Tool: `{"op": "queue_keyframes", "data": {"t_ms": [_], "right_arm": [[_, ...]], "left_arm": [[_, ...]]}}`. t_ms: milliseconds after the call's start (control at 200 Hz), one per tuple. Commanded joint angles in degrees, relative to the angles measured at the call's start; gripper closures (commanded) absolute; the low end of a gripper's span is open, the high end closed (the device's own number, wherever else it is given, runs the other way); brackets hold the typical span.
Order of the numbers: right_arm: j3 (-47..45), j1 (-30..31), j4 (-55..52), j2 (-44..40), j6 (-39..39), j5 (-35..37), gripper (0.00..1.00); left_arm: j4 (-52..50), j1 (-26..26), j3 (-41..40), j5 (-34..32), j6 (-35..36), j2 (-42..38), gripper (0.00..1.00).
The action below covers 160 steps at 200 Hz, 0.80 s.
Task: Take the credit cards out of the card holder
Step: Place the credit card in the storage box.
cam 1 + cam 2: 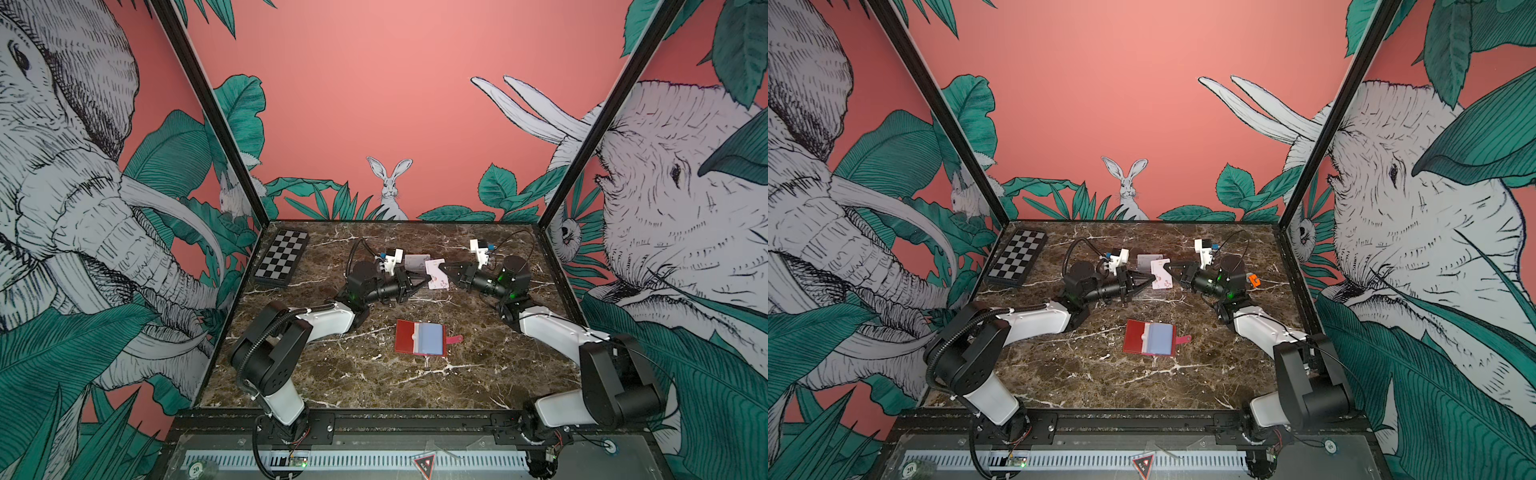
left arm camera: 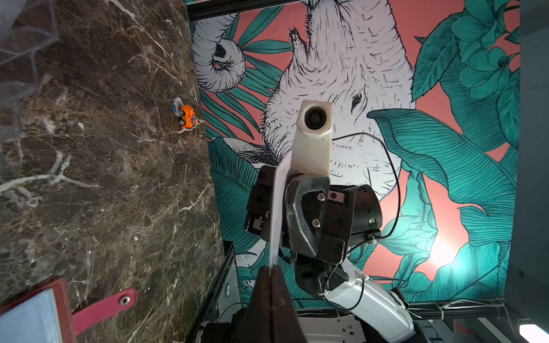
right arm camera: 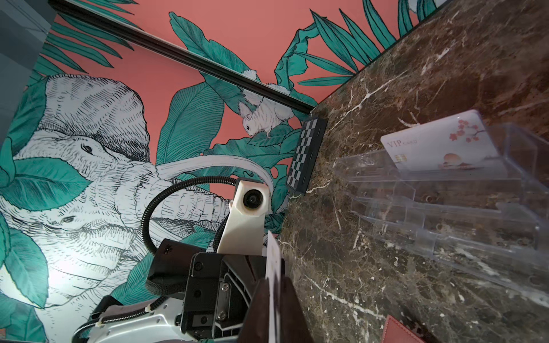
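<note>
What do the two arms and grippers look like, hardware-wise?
The left arm and right arm: black joint housings, white link shells. The left gripper and right gripper: dark tapered fingers. White camera mount on each wrist. Ribbed black conduit on the left arm; thin black cable at the right wrist.

"VIP card" is printed in pale letters on the credit card [image 3: 439, 145] stood in the clear rack [image 3: 445, 202], as seen in the right wrist view. The number "20" is shown on a round disc [image 1: 195, 469] [image 1: 910, 469] at the lower left of both top views. The marks on the red triangular sign [image 1: 424, 464] at the lower edge cannot be read.
</note>
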Motion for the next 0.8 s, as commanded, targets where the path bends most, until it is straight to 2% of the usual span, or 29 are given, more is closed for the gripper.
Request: {"op": "queue_keyframes", "data": {"t_ms": [0,75,110,305,330,520,575,690,795], "right_arm": [[1.2,0.3,2.8,0.0,-0.6,-3.4,1.0],[1.3,0.2,1.4,-0.6,-1.6,-3.5,1.0],[1.5,0.2,0.1,-1.2,-2.5,-3.5,1.0],[3.0,0.0,-10.6,-4.4,-9.6,-3.8,1.0],[3.2,-0.1,-11.7,-4.7,-10.5,-3.8,1.0],[4.0,-0.3,-15.9,-6.2,-13.7,-3.9,1.0],[4.4,-0.3,-17.8,-6.5,-15.0,-3.9,1.0],[5.7,-0.2,-26.0,-7.8,-21.2,-3.3,1.0],[5.5,-0.3,-27.2,-9.3,-23.3,-2.9,1.0]], "left_arm": [[3.0,-0.1,0.3,0.4,0.6,0.6,0.82],[1.9,0.1,0.0,0.1,1.6,-0.1,0.49],[1.1,0.1,-0.4,-0.2,2.6,-0.6,0.39],[-5.6,1.5,-2.0,-1.7,9.6,-5.3,0.16],[-7.5,1.8,-1.9,-1.9,10.8,-6.1,0.08],[-27.1,2.6,0.5,-5.1,25.8,-13.4,0.02],[-31.7,2.7,1.3,-8.0,30.2,-15.3,0.02],[-32.8,3.1,1.1,-9.2,34.3,-17.8,0.01],[-36.9,3.4,1.9,-11.2,39.0,-20.2,0.01]]}}
